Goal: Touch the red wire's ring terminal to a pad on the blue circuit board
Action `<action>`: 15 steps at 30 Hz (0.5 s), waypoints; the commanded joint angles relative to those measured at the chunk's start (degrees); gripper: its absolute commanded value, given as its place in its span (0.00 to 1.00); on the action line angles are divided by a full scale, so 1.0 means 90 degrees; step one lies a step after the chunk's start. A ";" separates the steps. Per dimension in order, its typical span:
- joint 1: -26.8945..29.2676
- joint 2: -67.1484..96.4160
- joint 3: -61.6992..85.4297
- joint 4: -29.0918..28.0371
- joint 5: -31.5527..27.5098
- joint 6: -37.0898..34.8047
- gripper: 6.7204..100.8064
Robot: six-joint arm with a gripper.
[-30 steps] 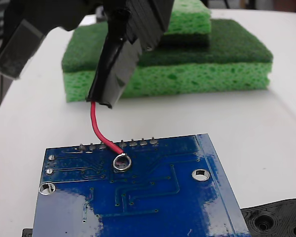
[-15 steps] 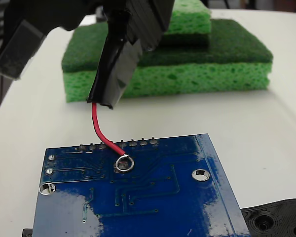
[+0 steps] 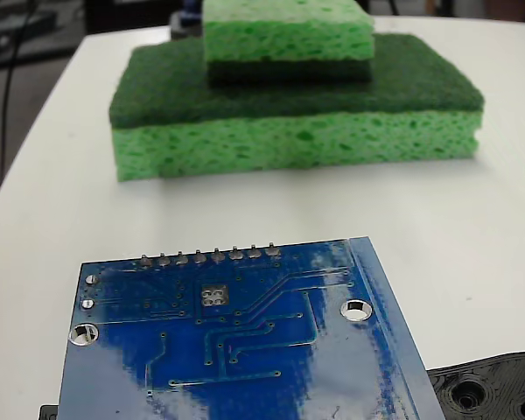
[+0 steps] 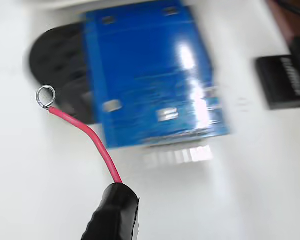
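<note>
White table [image 3: 472, 227], ring terminal [image 4: 45, 96] off blue circuit board [image 4: 145, 75].

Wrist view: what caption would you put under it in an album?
Blurred view from the wrist: the red wire and its ring terminal hang clear of the blue circuit board.

You are seeing almost nothing of the arm's own body, and the tool's fingers are falling outside both views. In the wrist view, a thick black sleeve [image 4: 112, 215], glossy and creased like wrapped tape, is showing at the bottom edge. The red wire [image 4: 90, 140], thin and bright, is curving out of it. The ring terminal [image 4: 45, 96], 1 tiny silvery loop, is capping its tip.
</note>
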 commanded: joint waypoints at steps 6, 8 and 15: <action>0.0088 0.2451 0.1807 0.0352 -0.1475 -0.0186 0.99; 0.0078 0.3477 0.2344 0.0615 -0.1494 -0.0215 0.99; -0.0039 0.4785 0.3154 0.0977 -0.1309 -0.0498 0.99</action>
